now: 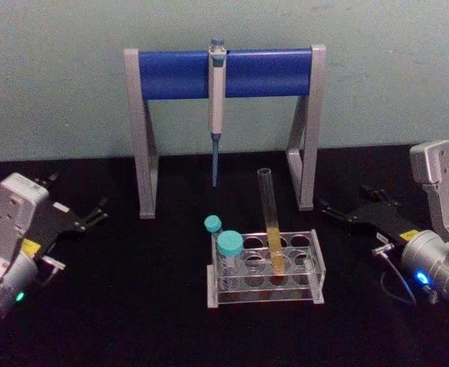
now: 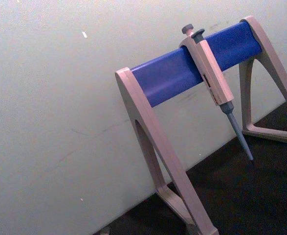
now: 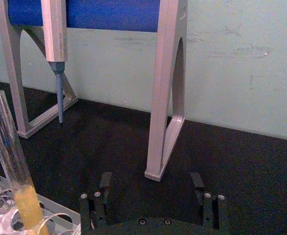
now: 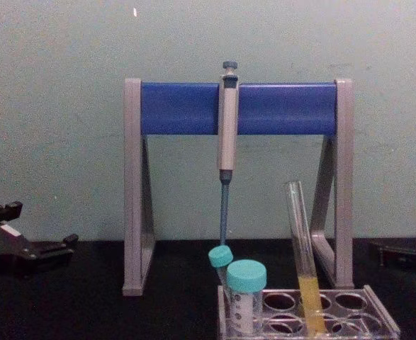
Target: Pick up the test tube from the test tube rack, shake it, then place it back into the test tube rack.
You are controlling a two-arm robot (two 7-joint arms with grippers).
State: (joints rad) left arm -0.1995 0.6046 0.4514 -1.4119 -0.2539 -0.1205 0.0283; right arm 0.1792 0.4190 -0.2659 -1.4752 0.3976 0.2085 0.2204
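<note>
The test tube (image 1: 270,218), a long clear tube with yellow-orange liquid at its bottom, stands leaning in the clear test tube rack (image 1: 310,269) at the table's middle front. It also shows in the chest view (image 4: 301,248) and the right wrist view (image 3: 9,156), where a corner of the rack (image 3: 60,218) appears. My right gripper (image 1: 348,202) is held open above the table to the right of the rack, pointing toward it, with nothing between its fingers (image 3: 104,182). My left gripper (image 1: 75,196) is open at the far left, well away from the rack.
Two teal-capped tubes (image 1: 229,246) stand in the rack's left holes. Behind the rack a grey-and-blue pipette stand (image 1: 174,74) holds a hanging pipette (image 1: 217,92); its right leg (image 3: 165,98) is close ahead of my right gripper. The table is black, with a wall behind it.
</note>
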